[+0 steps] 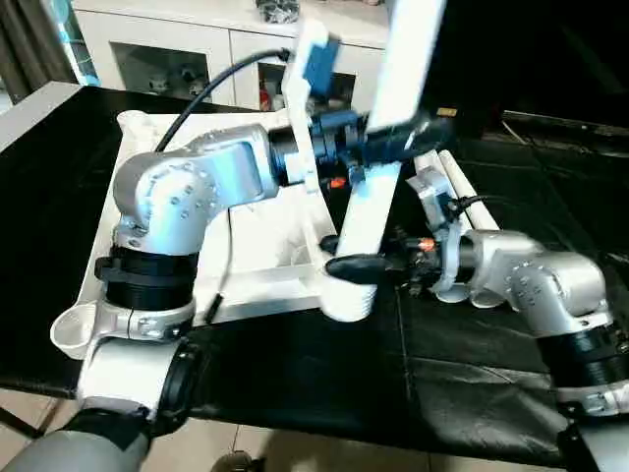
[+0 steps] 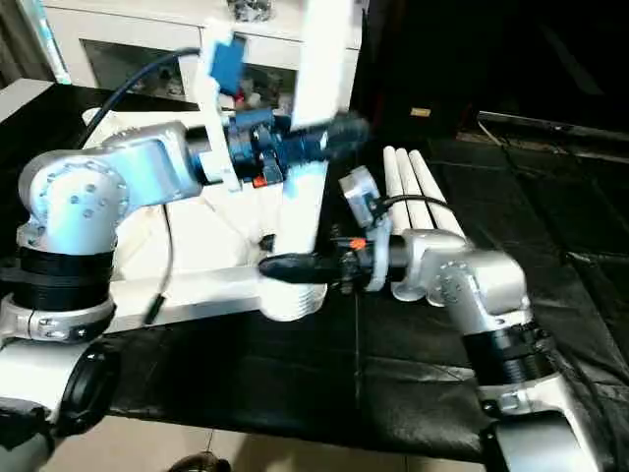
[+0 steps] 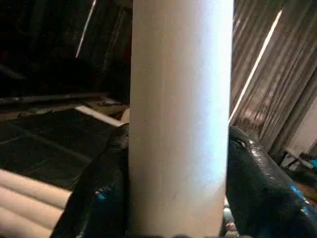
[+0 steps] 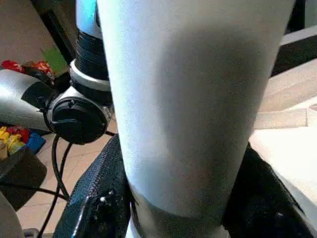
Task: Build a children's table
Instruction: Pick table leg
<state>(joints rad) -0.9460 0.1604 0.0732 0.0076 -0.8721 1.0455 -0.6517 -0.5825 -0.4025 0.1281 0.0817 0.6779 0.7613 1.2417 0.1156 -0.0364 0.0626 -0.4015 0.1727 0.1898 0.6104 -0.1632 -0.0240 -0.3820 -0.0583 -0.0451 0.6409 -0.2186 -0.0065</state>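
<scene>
The children's table top (image 1: 257,248) lies upside down on the black work surface, white and ribbed. One white leg (image 1: 371,202) stands nearly upright, leaning slightly away, with its foot in the air above the near right corner. My left gripper (image 1: 398,133) is shut on the leg's upper part; its fingers (image 3: 99,194) press both sides of the leg (image 3: 181,119). Lower down, just above the foot, my right gripper (image 1: 354,266) is shut on the same leg (image 4: 193,99), with black fingers (image 4: 97,201) on either side.
Several spare white legs (image 2: 408,185) lie side by side on the black surface behind my right forearm. An empty corner socket (image 1: 73,335) sits at the near left. A white cabinet with glass doors (image 1: 187,54) stands behind. The surface's front edge runs close below my arms.
</scene>
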